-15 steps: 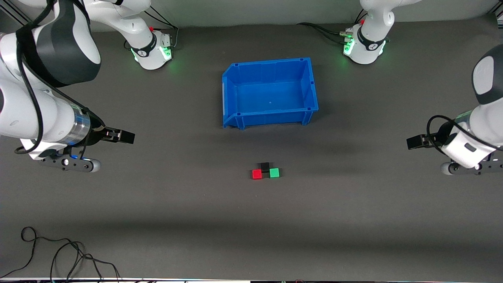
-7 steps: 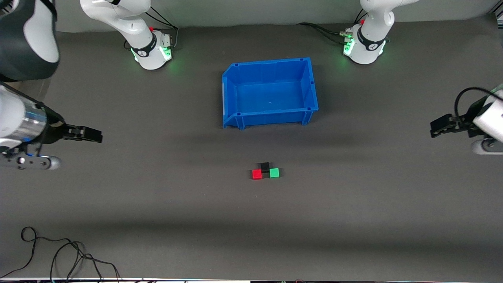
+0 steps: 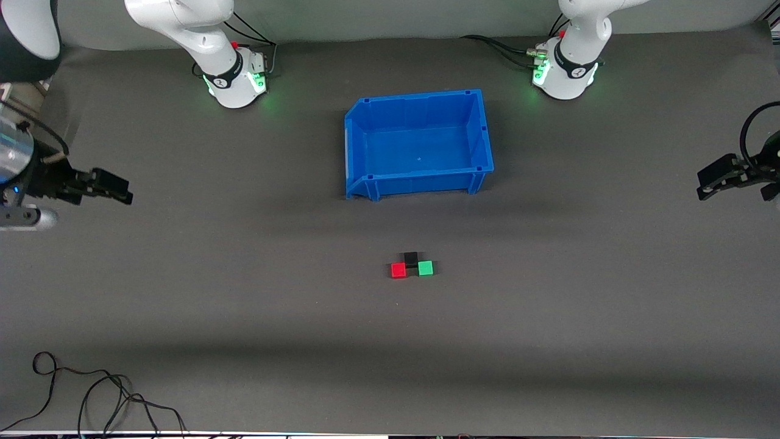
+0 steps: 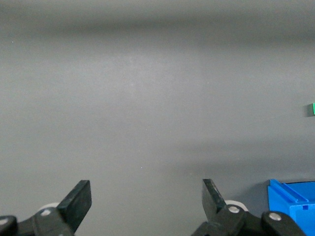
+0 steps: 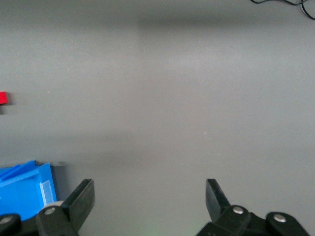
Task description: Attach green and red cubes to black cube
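The red cube [image 3: 398, 270], the black cube [image 3: 411, 259] and the green cube [image 3: 425, 267] sit in a tight cluster on the grey mat, nearer to the front camera than the blue bin. The black cube is between the two coloured ones and slightly farther from the camera. My right gripper [image 3: 113, 186] is open and empty, far from the cubes at the right arm's end of the table. My left gripper [image 3: 713, 177] is open and empty at the left arm's end. The left wrist view shows the green cube [image 4: 310, 109]. The right wrist view shows the red cube [image 5: 2, 98].
An empty blue bin [image 3: 420, 182] stands mid-table, between the cubes and the arm bases; its corners show in the wrist views [image 4: 295, 194] [image 5: 24, 189]. Loose black cables [image 3: 91, 390] lie near the table's front edge at the right arm's end.
Both arms have drawn back outward, each toward its own end of the table, with grippers open. The three cubes have not moved.
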{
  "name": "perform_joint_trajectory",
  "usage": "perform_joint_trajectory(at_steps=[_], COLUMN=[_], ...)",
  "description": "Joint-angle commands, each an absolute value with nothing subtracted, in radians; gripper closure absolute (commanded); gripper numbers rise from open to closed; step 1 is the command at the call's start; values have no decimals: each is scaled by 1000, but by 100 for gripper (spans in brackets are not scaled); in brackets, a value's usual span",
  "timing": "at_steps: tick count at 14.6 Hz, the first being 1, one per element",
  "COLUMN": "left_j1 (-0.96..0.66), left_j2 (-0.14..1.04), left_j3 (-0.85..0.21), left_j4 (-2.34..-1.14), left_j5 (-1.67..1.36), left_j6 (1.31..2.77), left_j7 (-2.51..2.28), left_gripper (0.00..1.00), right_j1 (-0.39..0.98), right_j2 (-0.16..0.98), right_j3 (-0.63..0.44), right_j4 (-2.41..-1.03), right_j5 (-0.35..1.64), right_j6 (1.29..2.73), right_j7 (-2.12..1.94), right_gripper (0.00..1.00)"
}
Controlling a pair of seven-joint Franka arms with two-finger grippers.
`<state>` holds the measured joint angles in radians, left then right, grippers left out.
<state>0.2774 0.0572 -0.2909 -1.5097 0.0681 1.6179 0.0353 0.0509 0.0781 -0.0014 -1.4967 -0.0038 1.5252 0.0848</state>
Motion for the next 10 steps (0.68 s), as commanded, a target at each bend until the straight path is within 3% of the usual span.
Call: perform_joint_trajectory(at_steps=[1,10], left_j1=[282,278], left_j2=[14,8], left_j3=[-288,-291], left_j4=[-1571,-1568], left_j5=[19,11], left_j6=[1621,1543], left_j7=[43,-20], left_gripper=[0,0], right_j1=[29,28], right_j2=[-18,-21], right_j3=[14,46], right_j4=[-1629,-1634], right_j5=[-11,-12], right_j6=[1574,1592], right_j7=[74,74], right_gripper=[0,0])
